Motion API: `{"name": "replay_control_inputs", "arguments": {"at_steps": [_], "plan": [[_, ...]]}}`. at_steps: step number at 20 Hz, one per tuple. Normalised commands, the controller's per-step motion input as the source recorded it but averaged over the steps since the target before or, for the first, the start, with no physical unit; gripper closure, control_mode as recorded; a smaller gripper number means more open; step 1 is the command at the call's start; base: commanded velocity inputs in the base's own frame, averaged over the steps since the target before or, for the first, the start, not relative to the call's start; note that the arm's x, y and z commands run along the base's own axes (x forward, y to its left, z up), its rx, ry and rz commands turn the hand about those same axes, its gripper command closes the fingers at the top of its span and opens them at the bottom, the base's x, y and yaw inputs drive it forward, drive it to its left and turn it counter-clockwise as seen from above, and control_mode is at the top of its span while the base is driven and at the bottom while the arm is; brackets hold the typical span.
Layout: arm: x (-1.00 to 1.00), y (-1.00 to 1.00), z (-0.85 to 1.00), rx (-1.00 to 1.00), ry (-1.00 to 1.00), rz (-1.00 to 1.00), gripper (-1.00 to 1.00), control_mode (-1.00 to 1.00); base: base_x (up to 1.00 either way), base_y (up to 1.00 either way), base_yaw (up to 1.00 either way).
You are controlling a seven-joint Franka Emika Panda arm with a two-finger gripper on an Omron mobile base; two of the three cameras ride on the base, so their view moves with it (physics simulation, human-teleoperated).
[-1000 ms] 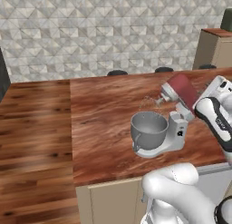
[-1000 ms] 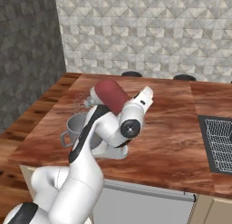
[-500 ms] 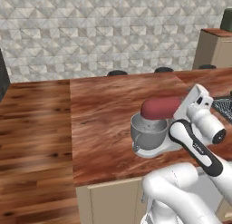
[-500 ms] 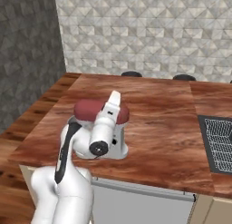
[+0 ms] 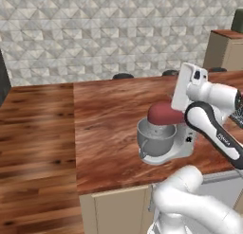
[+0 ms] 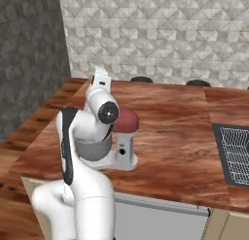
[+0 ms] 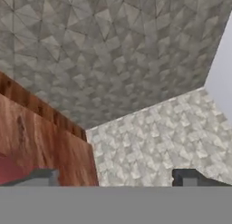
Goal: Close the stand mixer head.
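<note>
The dark red stand mixer head lies level on its light grey stand, down over the grey metal bowl. It shows again as the mixer head, partly behind my arm. My white hand rises just above the head's rear end, pointing up and toward the back wall. In the hand view my gripper is open, its fingertips far apart with nothing between them. A sliver of the red head shows at the lower left there.
The mixer stands on a wooden counter near its front edge. A dark stove grate lies to the right. Dark stool tops line the counter's far side before the tiled wall. A beige cabinet stands at the back right.
The mixer head has come down from its tilted-up position onto the bowl. My hand followed it down, then lifted clear above its rear end.
</note>
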Motion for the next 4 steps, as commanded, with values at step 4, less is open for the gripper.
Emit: {"name": "replay_control_inputs", "arguments": {"at_steps": [4], "plan": [[-0.15, 0.75, 0.03, -0.22, -0.04, 0.0, -1.0, -1.0, 0.0, 0.0, 0.0]]}}
